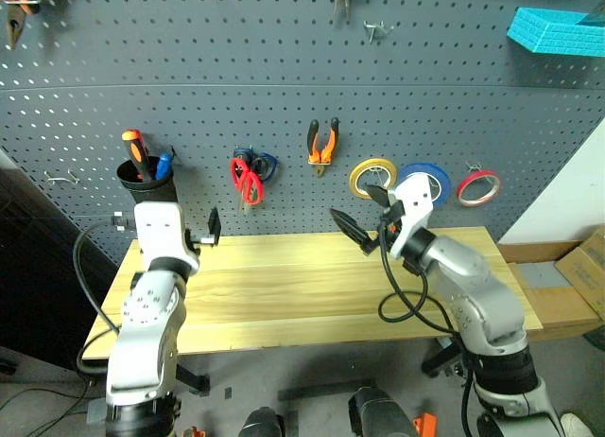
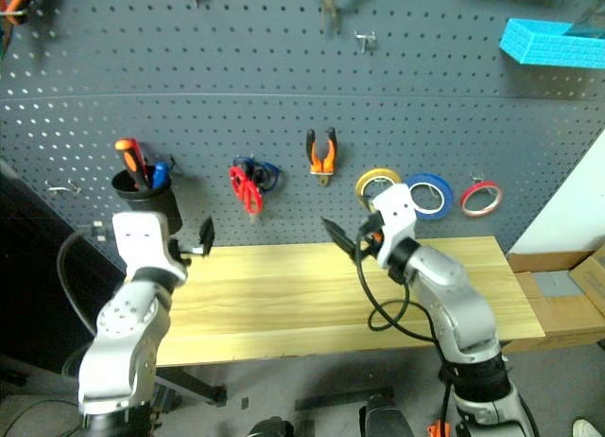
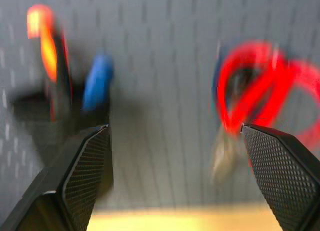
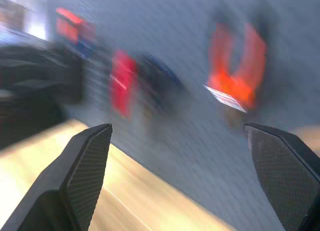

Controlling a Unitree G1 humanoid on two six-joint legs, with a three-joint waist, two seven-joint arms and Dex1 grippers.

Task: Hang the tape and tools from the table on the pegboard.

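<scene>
Tape [image 1: 424,183] & tools already up on pegboard [image 1: 284,68]; bench [image 1: 284,286] bare.
Left claw [image 1: 200,235] & right claw [image 1: 357,231] both wide open, holding nothing. Best now: pull arms back w/o knocking red scissors [image 1: 248,183], pliers [image 1: 322,144], screwdriver [image 1: 134,151].
</scene>
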